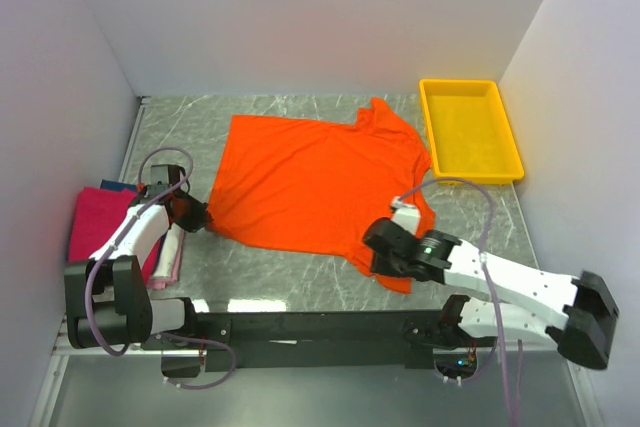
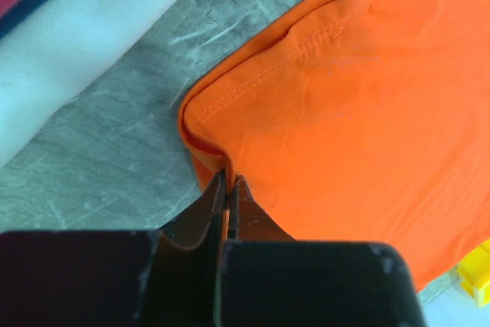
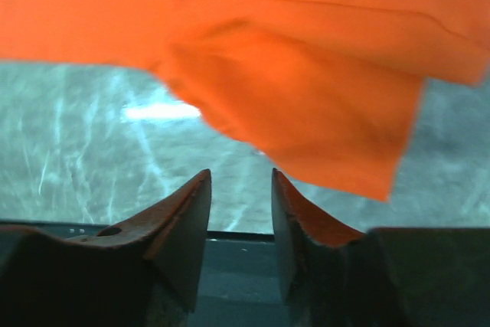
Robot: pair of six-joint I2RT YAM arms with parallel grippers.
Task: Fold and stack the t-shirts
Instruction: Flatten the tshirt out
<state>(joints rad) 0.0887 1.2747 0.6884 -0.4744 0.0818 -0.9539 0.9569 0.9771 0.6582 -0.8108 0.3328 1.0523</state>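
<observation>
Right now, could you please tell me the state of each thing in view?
orange t-shirt: spread out, unfolded, one corner gripped.
left tool: shut on orange t-shirt's corner.
right tool: open, holding nothing.
folded t-shirts: stacked at the left.
yellow tray: upright, far right.

The orange t-shirt (image 1: 310, 182) is matt cloth with a stitched hem. The tabletop (image 1: 280, 272) looks like grey veined stone, faintly glossy. At two o'clock the yellow tray (image 1: 468, 132) is smooth plastic. At nine o'clock, the folded t-shirts (image 1: 100, 222) are matt cloth.
</observation>
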